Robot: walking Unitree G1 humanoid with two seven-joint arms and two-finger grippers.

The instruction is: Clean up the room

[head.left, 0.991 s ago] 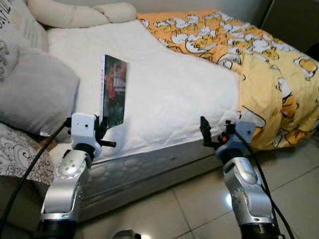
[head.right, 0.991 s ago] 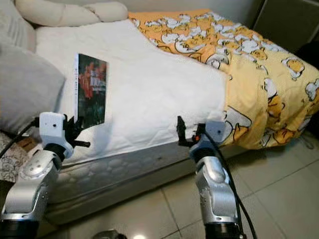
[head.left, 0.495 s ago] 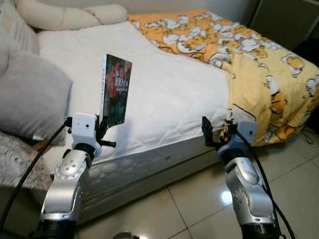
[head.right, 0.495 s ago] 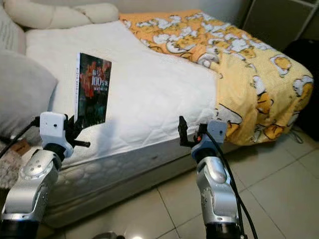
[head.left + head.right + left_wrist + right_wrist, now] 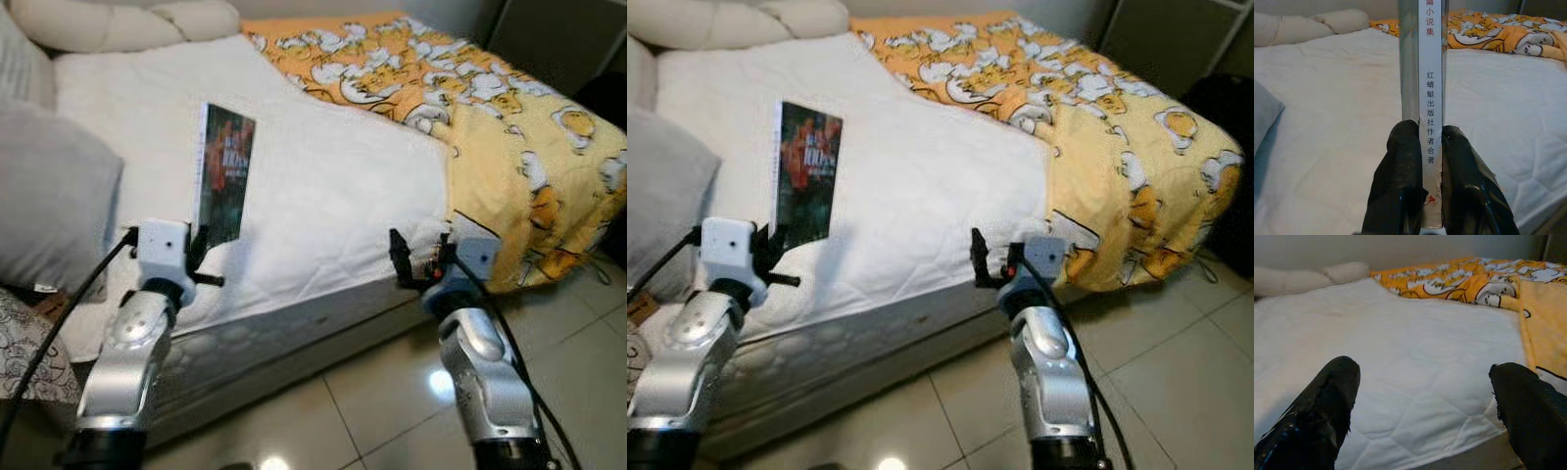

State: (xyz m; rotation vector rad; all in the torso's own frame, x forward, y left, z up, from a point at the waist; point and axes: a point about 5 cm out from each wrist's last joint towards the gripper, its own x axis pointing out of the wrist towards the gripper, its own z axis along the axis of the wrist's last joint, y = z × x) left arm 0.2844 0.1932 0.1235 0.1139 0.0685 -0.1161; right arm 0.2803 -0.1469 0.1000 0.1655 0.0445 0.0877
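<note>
My left gripper (image 5: 199, 257) is shut on the bottom edge of a thin book (image 5: 224, 174) with a dark red cover, holding it upright above the near edge of the white mattress (image 5: 333, 186). In the left wrist view the white spine of the book (image 5: 1430, 88) stands between the two black fingers (image 5: 1400, 181). My right gripper (image 5: 409, 262) hovers at the mattress's front edge, near the duvet. It is open, and its fingers (image 5: 1327, 406) are wide apart with nothing between them.
A yellow-orange cartoon duvet (image 5: 509, 108) covers the right half of the bed and hangs over its side. A grey pillow (image 5: 49, 196) lies at the left and a cream bolster (image 5: 118, 20) at the head. Glossy tile floor (image 5: 372, 411) is below, with dark furniture (image 5: 568, 39) at far right.
The whole picture has shifted slightly, so the camera moved. Both arms keep their pose, and the book stays upright in the left gripper.
</note>
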